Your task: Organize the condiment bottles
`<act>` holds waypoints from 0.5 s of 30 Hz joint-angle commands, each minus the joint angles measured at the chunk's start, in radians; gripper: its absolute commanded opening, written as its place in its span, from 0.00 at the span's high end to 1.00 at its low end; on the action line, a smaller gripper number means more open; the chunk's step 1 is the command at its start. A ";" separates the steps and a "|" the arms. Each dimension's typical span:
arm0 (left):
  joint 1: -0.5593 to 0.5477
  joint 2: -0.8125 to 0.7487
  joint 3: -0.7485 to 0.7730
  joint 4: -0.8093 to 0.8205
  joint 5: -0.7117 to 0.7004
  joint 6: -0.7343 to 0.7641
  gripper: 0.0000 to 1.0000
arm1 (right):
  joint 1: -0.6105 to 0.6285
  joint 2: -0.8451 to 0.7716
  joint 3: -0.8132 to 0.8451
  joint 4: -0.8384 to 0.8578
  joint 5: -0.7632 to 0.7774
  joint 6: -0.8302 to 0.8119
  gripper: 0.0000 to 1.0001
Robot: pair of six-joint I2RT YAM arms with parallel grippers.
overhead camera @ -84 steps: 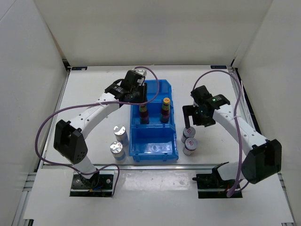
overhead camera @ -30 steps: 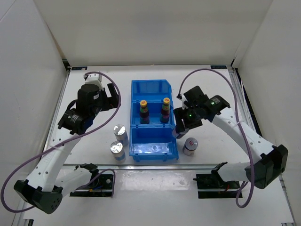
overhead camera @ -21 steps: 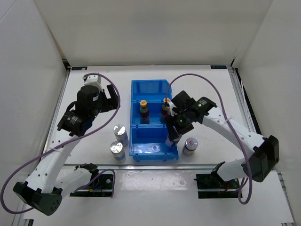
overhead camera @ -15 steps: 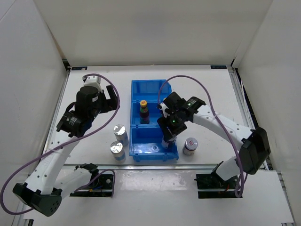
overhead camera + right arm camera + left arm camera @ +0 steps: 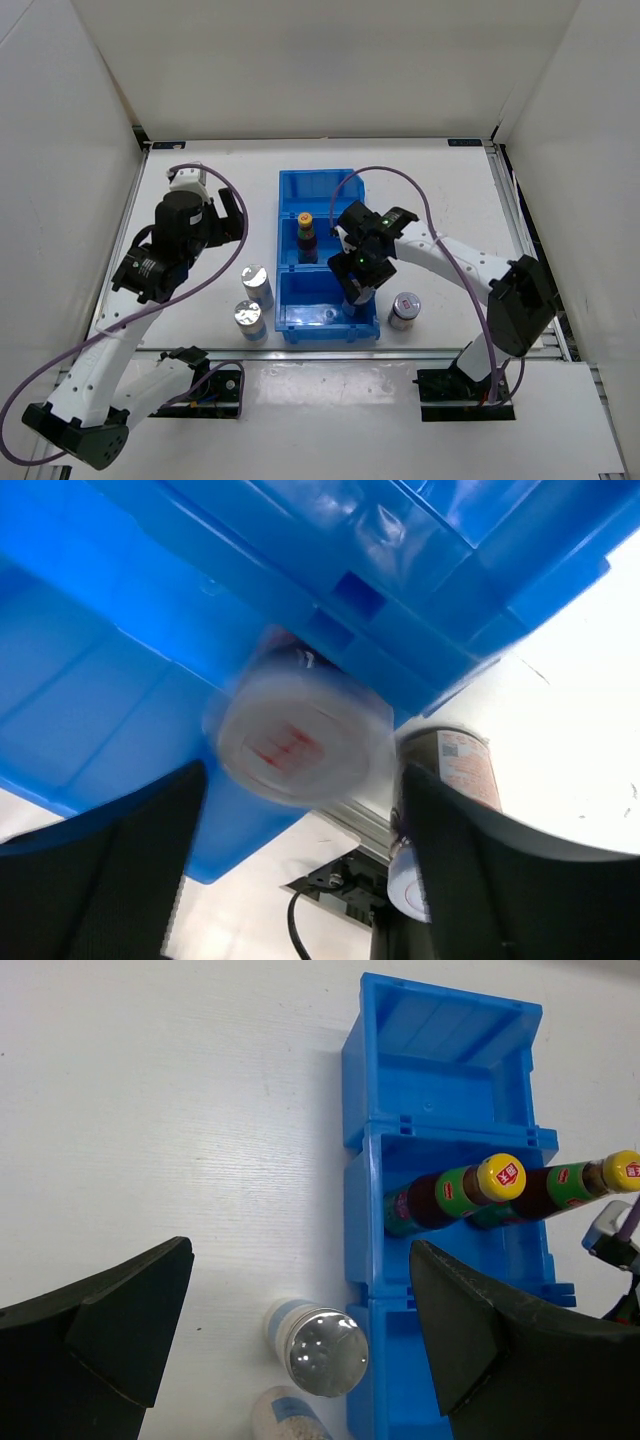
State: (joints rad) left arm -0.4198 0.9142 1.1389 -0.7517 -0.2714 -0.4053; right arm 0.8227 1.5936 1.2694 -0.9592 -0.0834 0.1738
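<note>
Right claw (image 5: 300,780) first: its fingers (image 5: 110,880) stood on either side of a red-topped shaker (image 5: 295,735). The shaker came out blurry in the wrist view, so honestly I couldn't tell if it was gripped or loose. In the overhead shot that claw sat low over the right side of the blue bin (image 5: 320,185)'s bottom compartment, a bit below centre frame.

Left claw (image 5: 300,1250) was spread wide with nothing in it, hovering over bare worktop (image 5: 150,1110) left of the bin. At the bottom middle of its wrist view stood one silver shaker (image 5: 318,1350), upright and just beside the bin wall. A second silver shaker (image 5: 248,318) was just below it in the overhead.

Two slim yellow-capped bottles (image 5: 455,1190) stood side by side in the bin's middle compartment. The overhead only showed one of them, since the right arm covered the other. One more red-marked shaker (image 5: 405,308) stood on the worktop just right of the bin's lower right corner.
</note>
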 commanded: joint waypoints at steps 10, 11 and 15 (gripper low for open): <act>0.006 0.008 -0.016 -0.009 -0.071 0.026 0.00 | 0.006 -0.352 -0.033 -0.084 0.241 0.095 0.01; 0.006 0.017 -0.016 -0.009 -0.071 0.026 0.00 | 0.006 -0.369 -0.053 -0.093 0.260 0.113 0.01; 0.015 0.026 -0.016 -0.009 -0.071 0.026 0.00 | -0.016 -0.379 -0.099 -0.150 0.304 0.151 0.01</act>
State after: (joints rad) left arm -0.4137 0.9417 1.1309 -0.7574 -0.3199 -0.3889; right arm 0.8185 1.1900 1.1999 -1.0317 0.1425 0.2695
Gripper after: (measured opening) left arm 0.998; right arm 0.988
